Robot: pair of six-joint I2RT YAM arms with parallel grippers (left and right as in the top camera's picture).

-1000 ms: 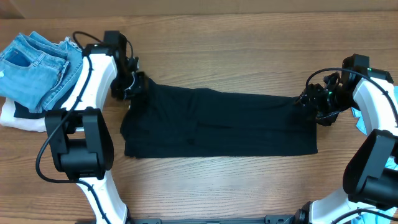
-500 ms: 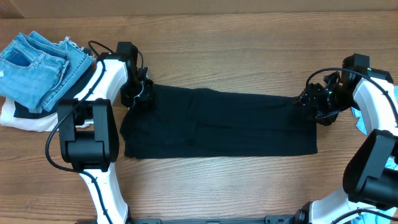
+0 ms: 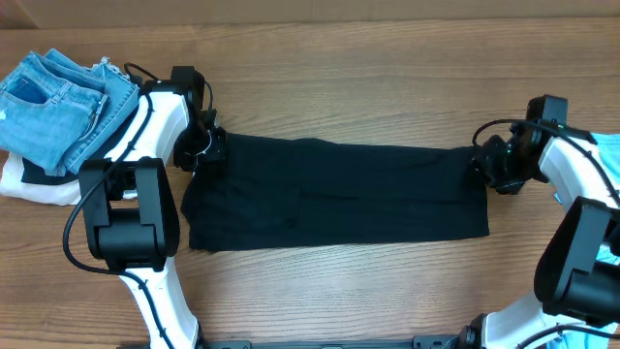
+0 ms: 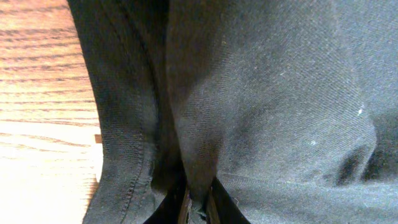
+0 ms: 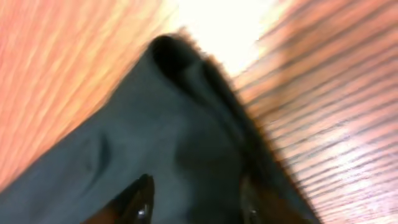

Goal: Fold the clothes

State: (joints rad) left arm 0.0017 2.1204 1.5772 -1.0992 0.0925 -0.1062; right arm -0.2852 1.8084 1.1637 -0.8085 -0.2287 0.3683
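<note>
Right now you have one black T-shirt (image 3: pixel 339 194) lying on the wooden table (image 3: pixel 387 87), folded into a long flat band that stretches between your two grippers. The left gripper (image 3: pixel 205 147) sits at one far corner of the band and the right gripper (image 3: pixel 489 165) at the other.

On the left wrist camera, the left gripper (image 4: pixel 198 210) has its jaws closed tight on a raised ridge of the black knit. The cloth fans out ahead of the fingertips, a stitched hem (image 4: pixel 124 186) runs just to one side of them, and bare wood shows beyond it.

The right wrist camera is blurred. There the right gripper (image 5: pixel 194 202) shows two fingers (image 5: pixel 140 199) standing apart with a humped fold of the shirt between and ahead of them, and wood beyond the fold. You cannot tell from this whether they are pressing on the cloth.

Behind the left gripper, away from the shirt, lies one stack of other clothes: a single folded pair of blue jeans (image 3: pixel 58 102) on top of one white garment (image 3: pixel 24 184), with a dark strip showing between them.
</note>
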